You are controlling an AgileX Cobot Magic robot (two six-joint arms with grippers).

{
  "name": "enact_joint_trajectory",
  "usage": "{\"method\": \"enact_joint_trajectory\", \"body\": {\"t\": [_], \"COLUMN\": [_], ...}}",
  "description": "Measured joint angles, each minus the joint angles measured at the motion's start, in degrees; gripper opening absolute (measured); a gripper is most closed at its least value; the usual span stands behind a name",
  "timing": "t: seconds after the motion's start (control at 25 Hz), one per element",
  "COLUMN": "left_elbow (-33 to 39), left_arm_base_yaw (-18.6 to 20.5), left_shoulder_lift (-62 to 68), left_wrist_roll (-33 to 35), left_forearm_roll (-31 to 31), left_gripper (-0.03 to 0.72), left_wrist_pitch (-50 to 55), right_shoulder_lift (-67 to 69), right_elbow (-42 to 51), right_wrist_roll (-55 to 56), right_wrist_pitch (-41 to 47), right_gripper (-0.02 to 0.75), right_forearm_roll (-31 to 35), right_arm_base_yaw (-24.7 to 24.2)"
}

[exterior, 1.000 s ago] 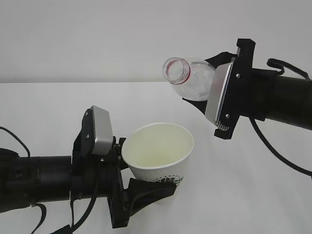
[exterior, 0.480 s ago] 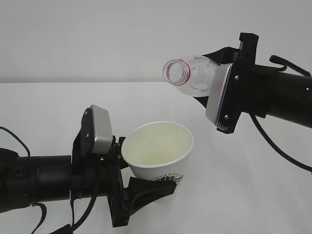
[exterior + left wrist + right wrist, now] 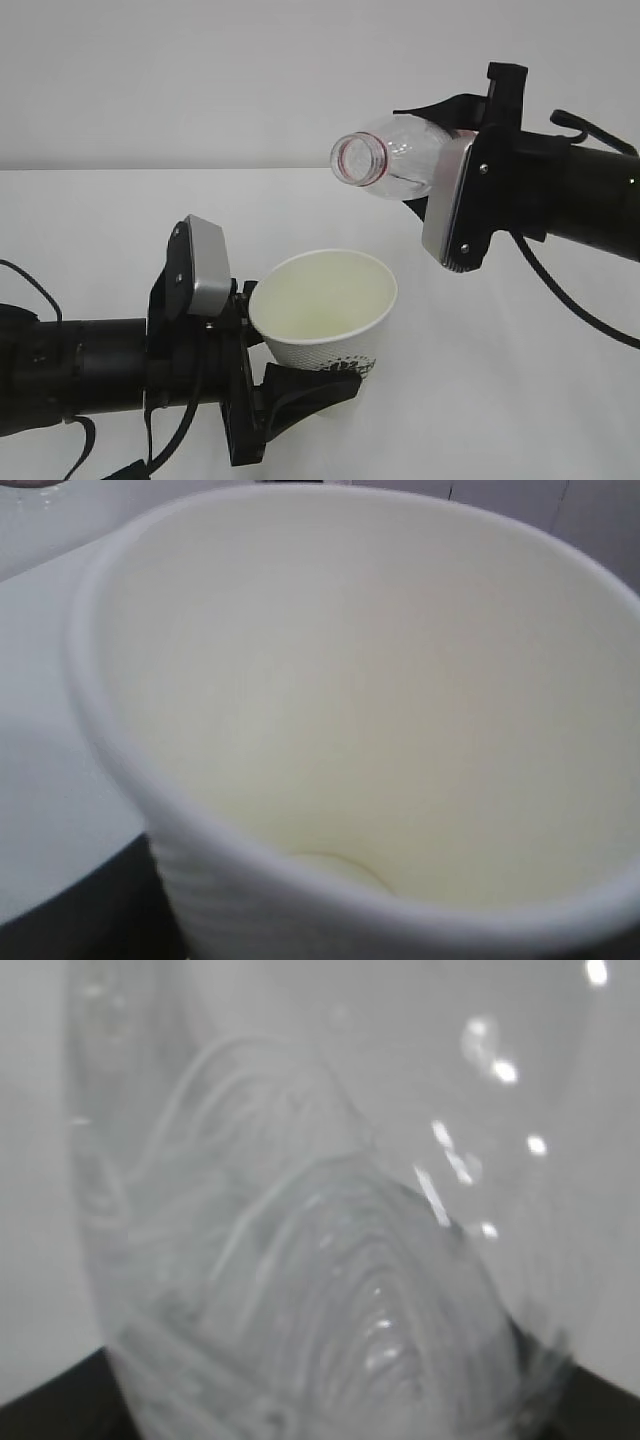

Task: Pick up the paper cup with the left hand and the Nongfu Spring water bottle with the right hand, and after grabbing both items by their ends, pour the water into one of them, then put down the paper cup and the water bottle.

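Exterior view: the left hand grasps the paper cup near its base, mouth upward. Above and to the cup's right, the right hand clasps the Nongfu Spring water bottle, tipped near horizontal, open neck pointing left, beyond the jaws.

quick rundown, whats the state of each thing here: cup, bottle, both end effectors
paper cup: held off the table, tilted, mouth open toward the bottle, no stream entering it
Nongfu Spring water bottle: uncapped, held nearly on its side, mouth to the left above the cup, nothing pouring out
left end effector: closed on the cup's lower part
right end effector: closed on the bottle's body
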Motion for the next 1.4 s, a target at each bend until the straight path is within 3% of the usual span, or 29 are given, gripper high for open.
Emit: {"method": "enact_joint_trajectory", "body": {"t": [1.4], "left_elbow": [0.0], "left_arm_base_yaw": [0.0], "left_shoulder_lift": [0.0], "left_wrist_roll": [0.1], "left_forearm_roll": [-1.23], "left_gripper": [0.528], "left_wrist_pitch": [-2.13], "right_shoulder_lift": [0.13], "right_elbow": [0.0], "right_wrist_roll": [-10.3], "right_wrist_pitch": [-5.32], "right_gripper": [0.475], "right_forearm_roll": [1.78], "right_arm_base_yaw": [0.0]}}
